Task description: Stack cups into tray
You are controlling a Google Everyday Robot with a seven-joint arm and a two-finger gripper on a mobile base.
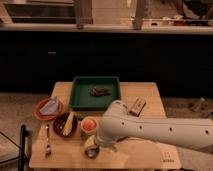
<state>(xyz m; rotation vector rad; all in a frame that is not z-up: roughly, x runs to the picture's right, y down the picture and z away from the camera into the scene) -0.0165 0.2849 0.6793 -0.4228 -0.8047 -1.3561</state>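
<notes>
A pale wooden bench (145,150) stands before dark cabinets. The green plastic tray (80,95) sits at its far edge. The gripper (102,145) hangs near the front edge beside the steel cup (91,150); its jaws' state I cannot tell.

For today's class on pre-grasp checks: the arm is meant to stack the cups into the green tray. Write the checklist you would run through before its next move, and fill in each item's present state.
1. Steel cup upright at the table's front edge: ok.
2. Gripper position: its tip is hidden behind the white arm, close by the steel cup: cannot tell.
3. Cup grasped: cannot tell.
4. Second cup upright beside the brown bowl; its inside looks orange: ok.
5. Tray free for cups: not ok, a small dark object lies in its middle.
6. Path to tray: the second cup and the bowl stand between the steel cup and the tray: not ok.
</notes>
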